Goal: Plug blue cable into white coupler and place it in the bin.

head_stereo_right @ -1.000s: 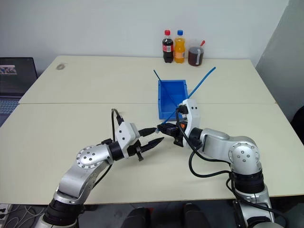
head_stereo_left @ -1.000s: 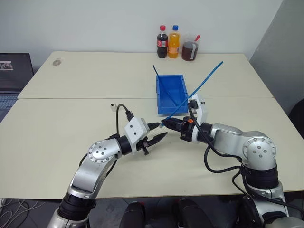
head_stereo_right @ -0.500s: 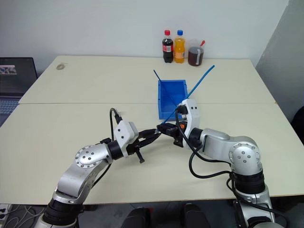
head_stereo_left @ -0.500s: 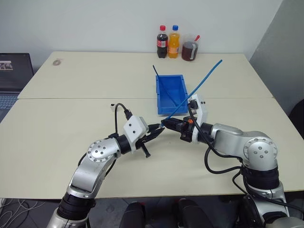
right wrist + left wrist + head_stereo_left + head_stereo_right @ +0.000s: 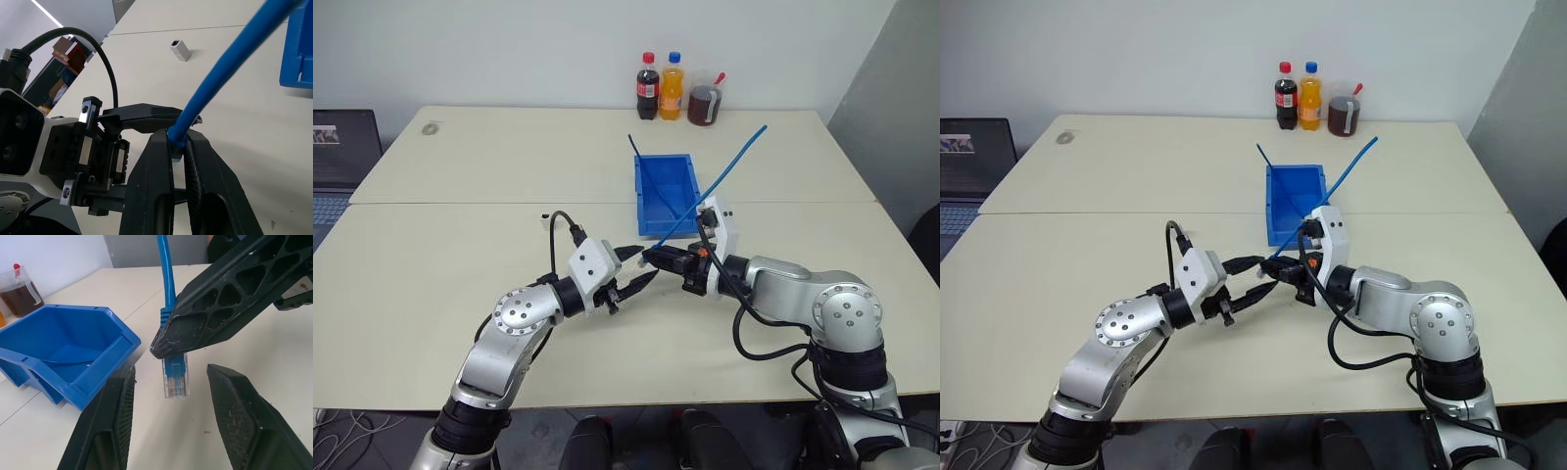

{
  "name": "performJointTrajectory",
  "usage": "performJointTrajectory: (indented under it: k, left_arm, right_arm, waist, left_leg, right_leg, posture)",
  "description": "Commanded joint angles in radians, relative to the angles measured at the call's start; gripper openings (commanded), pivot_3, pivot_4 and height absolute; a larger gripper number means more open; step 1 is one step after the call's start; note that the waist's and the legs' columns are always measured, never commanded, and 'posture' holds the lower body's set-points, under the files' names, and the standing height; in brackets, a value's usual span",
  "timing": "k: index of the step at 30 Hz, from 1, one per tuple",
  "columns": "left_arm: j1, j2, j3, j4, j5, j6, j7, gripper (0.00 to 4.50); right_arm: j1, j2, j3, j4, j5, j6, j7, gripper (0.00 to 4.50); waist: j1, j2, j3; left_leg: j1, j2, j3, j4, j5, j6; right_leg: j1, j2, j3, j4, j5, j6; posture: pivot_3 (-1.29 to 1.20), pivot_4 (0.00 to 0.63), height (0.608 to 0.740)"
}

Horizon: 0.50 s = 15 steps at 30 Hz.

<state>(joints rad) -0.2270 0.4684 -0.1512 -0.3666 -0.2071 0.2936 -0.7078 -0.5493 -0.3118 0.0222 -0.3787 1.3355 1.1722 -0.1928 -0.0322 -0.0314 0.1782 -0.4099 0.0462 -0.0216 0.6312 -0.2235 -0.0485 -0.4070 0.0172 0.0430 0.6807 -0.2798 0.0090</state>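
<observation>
Our left tool [image 5: 633, 268] has just spread its fingers again: half a second ago they were nearly pinched together at the plug, and now they stand apart on either side of it, gripping nothing. In the left wrist view the clear plug on the end of the blue cable [image 5: 174, 374] hangs free in the gap between the two black fingers [image 5: 113, 423], with no contact that we can see. Only our right arm has shifted in that time, slightly to the left.

Our right tool [image 5: 668, 258] stays closed on the blue cable just behind the plug, and the rest of the cable slants up and away over the bin [image 5: 650, 218], which sits on the counter [image 5: 460, 245] just beyond the two tools.

We judge that the pinch was an attempt to adjust or steady the plug, and that nothing has been mated yet. The white coupler [image 5: 546, 218] lies by itself on the counter, well apart from both tools; the right wrist view shows it lying loose with its dark opening visible [image 5: 180, 50]. So the plugging step is still ahead of us: the free left tool would need to go and fetch the coupler first.

As for writing, three drinks stand at the far edge of the counter: a dark cola bottle [image 5: 648, 88], an orange bottle [image 5: 673, 88] and a jug of dark liquid [image 5: 705, 103]. Their labels are too small for us to read, and we find no legible text anywhere else.
</observation>
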Motion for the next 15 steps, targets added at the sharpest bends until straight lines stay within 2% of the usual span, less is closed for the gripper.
performJointTrajectory:
  k: [1, 2, 3, 11, 15]
  left_arm:
    - [-0.006, 0.003, -0.007, -0.044, -0.007, -0.008, -0.010, 2.37]
    - [-0.006, 0.003, -0.007, -0.043, -0.009, -0.008, -0.013, 2.02]
    - [-0.005, 0.002, -0.006, -0.044, -0.015, -0.007, -0.015, 1.96]
    - [-0.004, 0.000, -0.004, -0.049, -0.024, -0.002, -0.024, 0.29]
    - [-0.001, 0.001, -0.006, -0.052, -0.026, -0.002, -0.027, 0.24]
  right_arm:
    - [-0.014, -0.007, -0.010, -0.035, 0.014, -0.007, 0.016, 0.18]
    - [-0.014, -0.007, -0.010, -0.035, 0.014, -0.007, 0.017, 0.18]
    - [-0.014, -0.007, -0.011, -0.035, 0.013, -0.007, 0.017, 0.18]
    - [-0.015, -0.011, -0.013, -0.034, 0.010, -0.008, 0.021, 0.18]
    - [-0.014, -0.012, -0.012, -0.034, 0.011, -0.007, 0.021, 0.18]
  waist:
    - [0.000, 0.000, 0.000]
    - [0.000, 0.000, 0.000]
    - [0.000, 0.000, 0.000]
    - [0.000, 0.000, 0.000]
    - [0.000, 0.000, 0.000]
  left_leg:
    - [0.000, 0.000, 0.000, 0.000, 0.000, 0.000]
    - [0.000, 0.000, 0.000, 0.000, 0.000, 0.000]
    - [0.000, 0.000, 0.000, 0.000, 0.000, 0.000]
    - [0.000, 0.000, 0.000, 0.000, 0.000, 0.000]
    - [0.000, 0.000, 0.000, 0.000, 0.000, 0.000]
  right_leg:
    - [0.000, 0.000, 0.000, 0.000, 0.000, 0.000]
    - [0.000, 0.000, 0.000, 0.000, 0.000, 0.000]
    - [0.000, 0.000, 0.000, 0.000, 0.000, 0.000]
    - [0.000, 0.000, 0.000, 0.000, 0.000, 0.000]
    - [0.000, 0.000, 0.000, 0.000, 0.000, 0.000]
  posture:
    - [0.00, 0.150, 0.740]
    - [0.00, 0.150, 0.740]
    - [0.00, 0.150, 0.740]
    - [0.00, 0.150, 0.740]
    - [0.00, 0.150, 0.740]
